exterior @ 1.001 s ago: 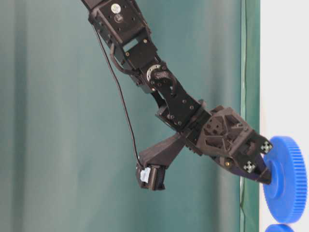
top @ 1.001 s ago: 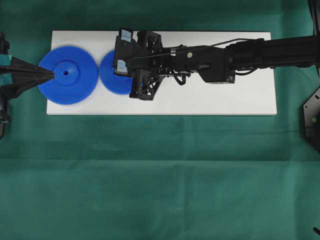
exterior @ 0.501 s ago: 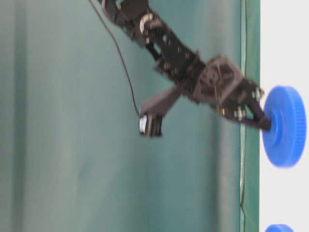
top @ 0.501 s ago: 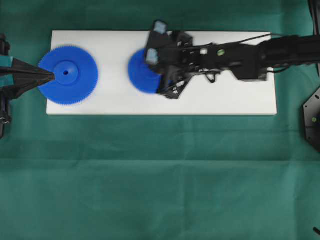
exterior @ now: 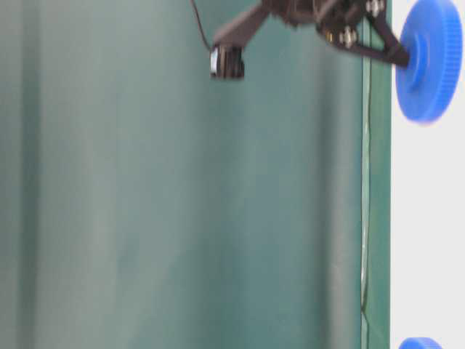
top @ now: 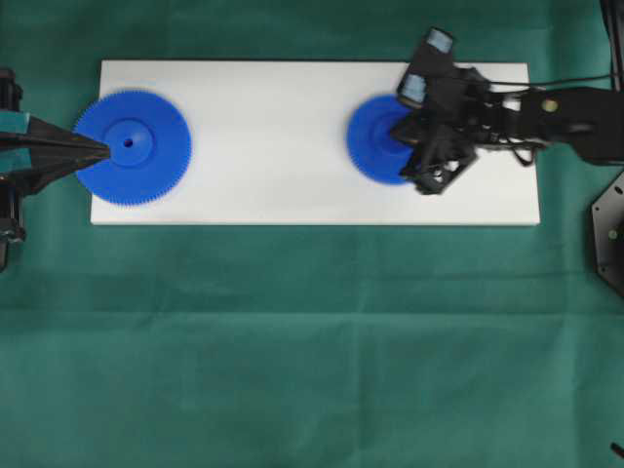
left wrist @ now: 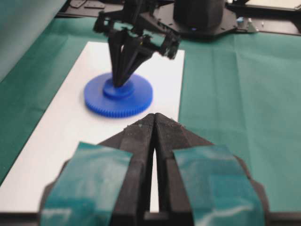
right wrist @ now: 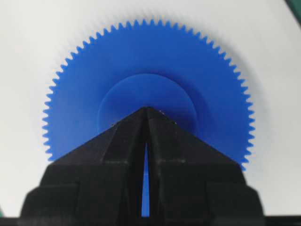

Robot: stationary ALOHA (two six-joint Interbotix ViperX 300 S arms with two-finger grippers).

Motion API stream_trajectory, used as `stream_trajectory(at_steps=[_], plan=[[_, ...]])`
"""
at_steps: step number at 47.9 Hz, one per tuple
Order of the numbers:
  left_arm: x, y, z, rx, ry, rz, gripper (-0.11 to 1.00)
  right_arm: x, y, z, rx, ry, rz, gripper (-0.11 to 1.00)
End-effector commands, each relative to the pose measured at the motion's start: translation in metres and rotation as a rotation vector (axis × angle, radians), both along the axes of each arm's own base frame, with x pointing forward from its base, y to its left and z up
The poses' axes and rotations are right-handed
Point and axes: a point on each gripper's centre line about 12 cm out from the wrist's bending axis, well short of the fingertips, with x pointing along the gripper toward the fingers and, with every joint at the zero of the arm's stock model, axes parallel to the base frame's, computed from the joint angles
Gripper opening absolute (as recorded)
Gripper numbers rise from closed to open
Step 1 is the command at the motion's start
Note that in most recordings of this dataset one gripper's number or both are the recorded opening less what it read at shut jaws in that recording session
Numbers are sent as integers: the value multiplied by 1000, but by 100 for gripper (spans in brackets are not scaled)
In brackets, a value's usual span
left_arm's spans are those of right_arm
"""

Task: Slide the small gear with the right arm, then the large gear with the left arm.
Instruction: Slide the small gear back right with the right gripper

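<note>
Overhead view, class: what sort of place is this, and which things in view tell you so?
Probably a robotics lab test bench. A green cloth covers the table, a plain white board serves as work surface, and two black robot arms work on it, the right hand pressing on a small gear.

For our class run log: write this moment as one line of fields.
stage: small-gear slide | right gripper: shut, tip on small gear hub | left gripper: shut, held high near large gear | surface: white board
</note>
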Motion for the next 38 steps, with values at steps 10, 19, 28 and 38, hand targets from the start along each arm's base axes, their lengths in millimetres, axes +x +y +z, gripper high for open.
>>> stream_trajectory(at_steps=[10,19,28,38], plan=[[3,1,5,1,-8,2,-1,-102,27,-33,95,288,-152,50],[6,1,3,1,6,2,-1,-126,28,-21,70,315,-235,50],[7,1,3,1,6,0,-1,-131,24,-8,19,260,-287,50],[6,1,1,0,14,2,-1,-130,22,-6,-2,238,-285,50]])
